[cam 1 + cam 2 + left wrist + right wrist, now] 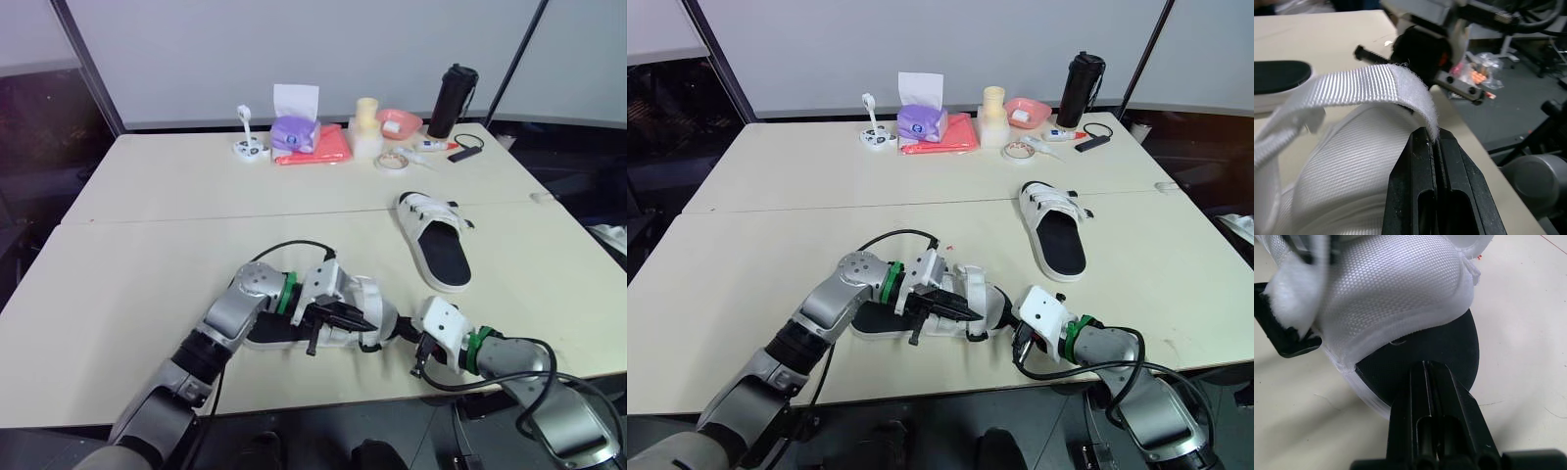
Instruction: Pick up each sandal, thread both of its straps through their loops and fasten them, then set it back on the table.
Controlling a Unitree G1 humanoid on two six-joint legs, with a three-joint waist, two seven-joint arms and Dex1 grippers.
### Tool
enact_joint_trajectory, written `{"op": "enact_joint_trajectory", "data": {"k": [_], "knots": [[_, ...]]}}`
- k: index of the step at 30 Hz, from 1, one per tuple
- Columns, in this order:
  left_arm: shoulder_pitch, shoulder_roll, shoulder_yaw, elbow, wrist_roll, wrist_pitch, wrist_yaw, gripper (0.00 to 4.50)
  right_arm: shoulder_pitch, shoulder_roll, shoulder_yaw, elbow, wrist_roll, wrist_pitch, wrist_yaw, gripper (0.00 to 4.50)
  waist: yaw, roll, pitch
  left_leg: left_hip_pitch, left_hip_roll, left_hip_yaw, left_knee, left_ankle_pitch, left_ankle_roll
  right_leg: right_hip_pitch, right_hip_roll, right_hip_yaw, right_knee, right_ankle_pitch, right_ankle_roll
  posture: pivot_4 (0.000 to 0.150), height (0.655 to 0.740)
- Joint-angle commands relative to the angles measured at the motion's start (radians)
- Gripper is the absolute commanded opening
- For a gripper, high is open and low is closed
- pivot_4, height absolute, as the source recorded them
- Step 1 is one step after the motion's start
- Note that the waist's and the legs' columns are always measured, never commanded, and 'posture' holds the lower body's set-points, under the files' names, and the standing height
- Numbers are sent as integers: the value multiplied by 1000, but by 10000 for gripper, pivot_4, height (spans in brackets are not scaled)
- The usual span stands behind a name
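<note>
Two sandals lie on the pale table (147, 264), and both arms are at the near sandal (375, 302), which rests on its sole close to the table's front edge. The left gripper (1432, 138) comes in over the near sandal's heel end. Its two black fingers are pressed together on the fuzzy tip of a white webbing strap (1366, 85), and the strap arches up clear of the padded white upper below it. The right gripper (1423, 366) sits at the near sandal's toe end. Its fingers are closed against each other with nothing between them, and their tips touch the black sole (1454, 352) just in front of the upper. I cannot tell from here whether either strap has passed through its loop. The far sandal (436, 240) lies flat on the table, well apart from the near sandal, beyond it and toward the robot's right, with no gripper at it. Much farther beyond the near sandal, along the table's back edge, stand a black bottle (452, 100), a pink bowl (399, 122) and a purple pack of tissues (295, 132) on a red cloth (331, 149).
</note>
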Motion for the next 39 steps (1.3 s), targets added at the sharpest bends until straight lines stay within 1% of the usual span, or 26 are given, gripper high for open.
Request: {"op": "enact_joint_trajectory", "data": {"k": [1, 3, 9, 14, 17, 19, 22, 27, 35, 39], "knots": [[-26, -17, 3, 18, 3, -40, -18, 331, 22, -2, 33, 38, -15, 37, 7, 0, 0, 0, 0, 0, 0, 0, 0, 0, 0, 0, 0, 0, 0, 0, 0, 1500, 7400], [-35, -25, 11, 38, 8, -48, -10, 331, 21, -1, 34, 40, -15, 36, 8, 0, 0, 0, 0, 0, 0, 0, 0, 0, 0, 0, 0, 0, 0, 0, 0, 1500, 7400], [-26, -7, -3, 46, 18, -65, -50, 331, 18, -1, 35, 43, -15, 35, 9, 0, -1, 0, 0, 0, 0, 0, 0, 0, 0, 0, 0, 0, 0, 1, 2, 1500, 7400], [-11, -8, -18, 118, 89, -240, -38, 331, 17, -2, 36, 42, -16, 36, 9, 0, -1, 0, 0, 0, 0, 0, 0, 0, 0, 0, 0, 0, 0, 1, 2, 1500, 7400], [-6, -8, -21, 153, 102, -296, -48, 331, 19, -3, 35, 41, -15, 37, 8, 0, -1, 0, 0, 0, 0, 0, 0, 0, 0, 0, 0, 0, 0, 1, 1, 1500, 7400], [-1, -8, -21, 143, 83, -280, -68, 331, 23, -4, 35, 39, -16, 37, 8, 0, -1, 0, 0, 0, 0, 0, 0, 0, 0, 0, 0, 0, 0, 1, 1, 1500, 7400], [7, 0, -34, 131, 88, -290, -91, 331, 23, -5, 34, 39, -16, 37, 9, 0, -1, 0, 0, 0, 0, 0, 0, 0, 0, 0, 0, 0, 0, 1, 2, 1500, 7400], [18, -4, -27, 74, 36, -182, -118, 331, 20, -5, 35, 42, -17, 36, 10, 0, -2, 0, 0, 0, 0, 0, 0, 0, 0, 0, 0, 0, 0, 1, 2, 1500, 7400], [24, -7, -21, 29, 11, -109, -131, 331, 14, -5, 39, 49, -20, 33, 10, 0, -3, 0, 0, 0, 0, 0, 0, 0, 0, 0, 1, 0, 0, 1, 2, 1500, 7400], [17, -22, -2, 31, -8, -54, -112, 331, 11, -6, 41, 52, -22, 31, 9, 0, -3, 0, 0, 0, 0, -1, 0, 0, 0, 0, 1, 0, 0, 1, 2, 1500, 7400]]}}
